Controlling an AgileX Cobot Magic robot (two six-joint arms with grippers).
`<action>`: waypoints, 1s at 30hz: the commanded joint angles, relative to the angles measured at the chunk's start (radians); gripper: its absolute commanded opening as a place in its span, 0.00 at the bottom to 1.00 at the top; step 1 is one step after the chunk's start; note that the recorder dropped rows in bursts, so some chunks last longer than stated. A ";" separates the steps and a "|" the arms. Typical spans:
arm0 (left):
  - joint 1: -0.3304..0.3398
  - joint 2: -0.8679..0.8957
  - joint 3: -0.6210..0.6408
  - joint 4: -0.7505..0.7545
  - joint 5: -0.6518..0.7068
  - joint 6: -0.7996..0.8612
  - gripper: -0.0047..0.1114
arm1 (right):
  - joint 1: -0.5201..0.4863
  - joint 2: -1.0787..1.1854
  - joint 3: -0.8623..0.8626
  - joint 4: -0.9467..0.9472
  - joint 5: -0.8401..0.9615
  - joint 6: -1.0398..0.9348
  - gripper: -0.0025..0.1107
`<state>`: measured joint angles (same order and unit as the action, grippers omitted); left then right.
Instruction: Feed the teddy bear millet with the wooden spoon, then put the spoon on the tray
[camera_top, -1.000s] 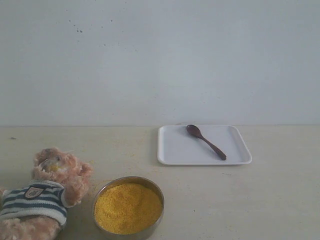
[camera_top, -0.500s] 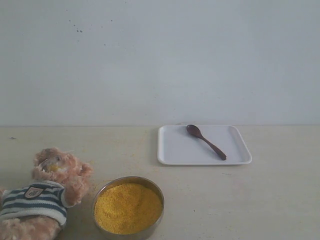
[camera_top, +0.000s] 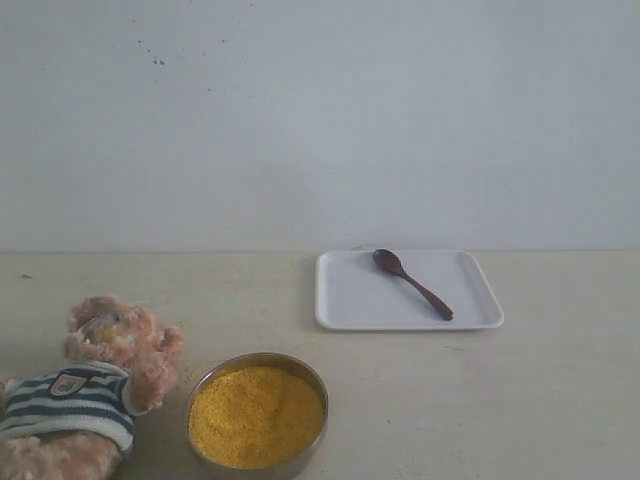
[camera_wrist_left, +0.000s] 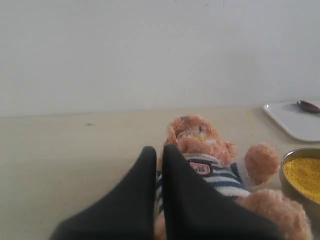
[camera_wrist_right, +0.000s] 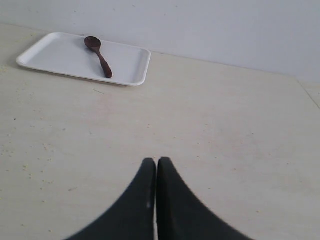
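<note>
The teddy bear (camera_top: 95, 380) lies on its back at the table's front left, in its striped shirt, with yellow grains on its muzzle. Beside it stands a metal bowl (camera_top: 256, 362) full of yellow millet (camera_top: 256, 415). The wooden spoon (camera_top: 411, 283) lies diagonally on the white tray (camera_top: 345, 300) at the back right. Neither arm shows in the exterior view. My left gripper (camera_wrist_left: 159, 150) hangs shut and empty over the bear (camera_wrist_left: 202, 150). My right gripper (camera_wrist_right: 156, 162) is shut and empty above bare table, well short of the tray (camera_wrist_right: 60, 57) and spoon (camera_wrist_right: 98, 55).
The table is pale beige with a plain white wall behind it. Stray millet grains dot the tabletop (camera_wrist_right: 45, 147) between the tray and the bowl (camera_wrist_left: 287, 162). The table's right edge (camera_wrist_right: 310, 95) shows in the right wrist view.
</note>
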<state>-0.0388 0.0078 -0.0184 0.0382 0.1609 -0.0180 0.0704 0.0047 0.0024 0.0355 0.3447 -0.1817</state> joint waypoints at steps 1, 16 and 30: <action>-0.002 0.000 0.018 0.004 0.070 -0.020 0.07 | 0.000 -0.005 -0.002 0.002 -0.011 -0.001 0.02; -0.002 0.000 0.018 0.004 0.167 -0.034 0.07 | 0.000 -0.005 -0.002 0.002 -0.011 -0.001 0.02; -0.002 0.000 0.018 0.004 0.167 -0.034 0.07 | -0.001 -0.005 -0.002 0.002 0.005 0.049 0.02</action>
<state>-0.0388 0.0078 -0.0033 0.0382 0.3323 -0.0429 0.0704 0.0047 0.0024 0.0355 0.3531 -0.1380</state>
